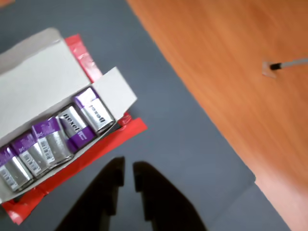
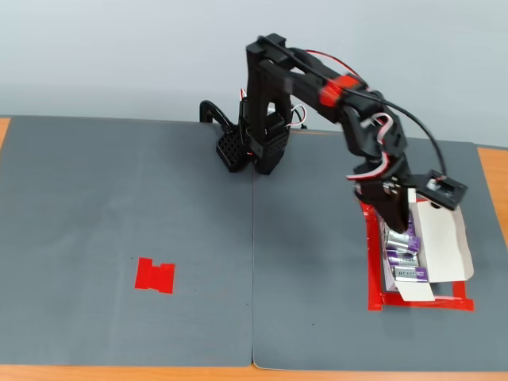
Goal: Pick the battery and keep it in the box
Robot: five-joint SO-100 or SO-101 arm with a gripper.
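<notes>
Red tape patch (image 2: 155, 275) on the left of the fixed view has nothing on it, so we don't see any loose battery left out on the desk (image 2: 119, 206). Over on the right, the box (image 1: 36, 79) holds a row of purple-silver batteries (image 1: 72, 130). Our hand (image 1: 129, 175) hangs just beside it, fingers nearly closed and empty. We'd call this the drop-off done; next move is backing off.
</notes>
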